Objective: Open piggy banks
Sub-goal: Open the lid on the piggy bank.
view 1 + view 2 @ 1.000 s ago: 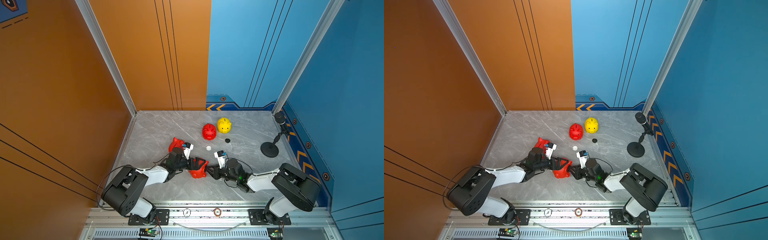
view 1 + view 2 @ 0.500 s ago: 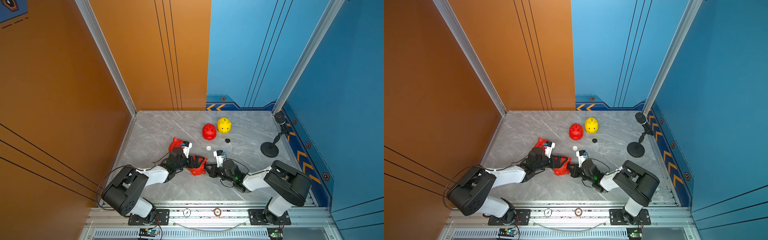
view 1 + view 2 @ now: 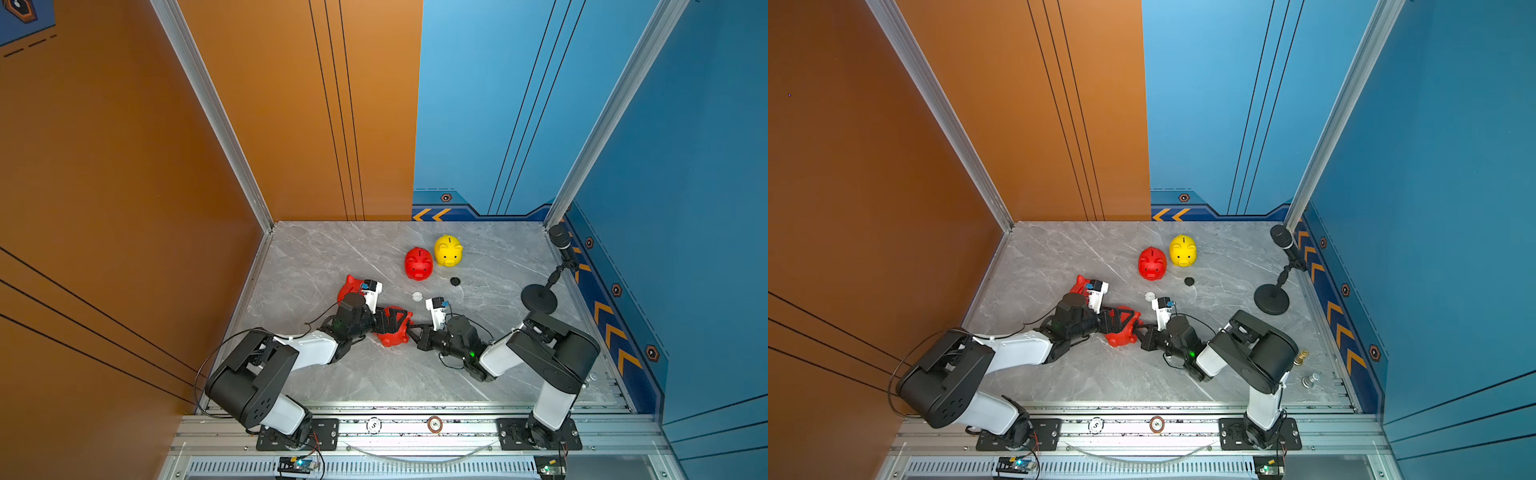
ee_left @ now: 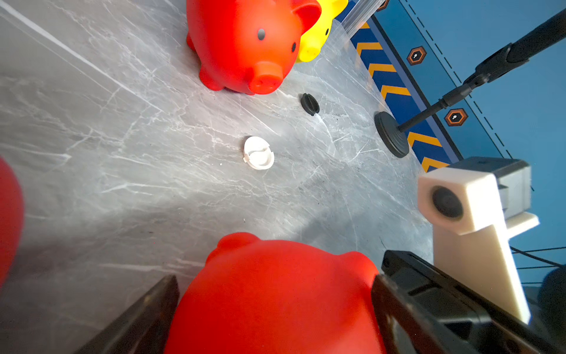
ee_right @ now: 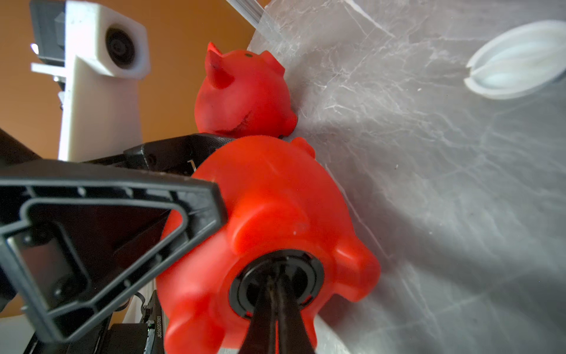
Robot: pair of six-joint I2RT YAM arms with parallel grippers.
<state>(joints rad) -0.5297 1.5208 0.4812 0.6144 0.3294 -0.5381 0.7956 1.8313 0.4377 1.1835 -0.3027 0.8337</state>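
A red piggy bank (image 3: 392, 332) (image 3: 1121, 332) lies tipped on its side at the front middle, belly towards the right arm. My left gripper (image 3: 388, 324) (image 4: 275, 280) is open around its body (image 4: 275, 300), one finger on each flank. My right gripper (image 3: 411, 330) (image 5: 277, 275) is shut on the ridge of the black plug (image 5: 245, 285) in its belly (image 5: 275, 220). Another red piggy bank (image 3: 348, 286) (image 5: 245, 95) sits behind the left wrist. A red one (image 3: 418, 264) (image 4: 245, 43) and a yellow one (image 3: 448, 250) (image 3: 1182, 250) stand upright farther back.
A loose black plug (image 3: 455, 281) (image 4: 310, 104) and a loose white plug (image 3: 417, 296) (image 4: 258, 153) lie on the marble floor between the arms and the upright pigs. A microphone stand (image 3: 539, 299) stands at the right wall. Orange and blue walls close three sides.
My right gripper has slid left up to the tipped pig's belly and closed on the plug's ridge. The left gripper stays open around the pig.
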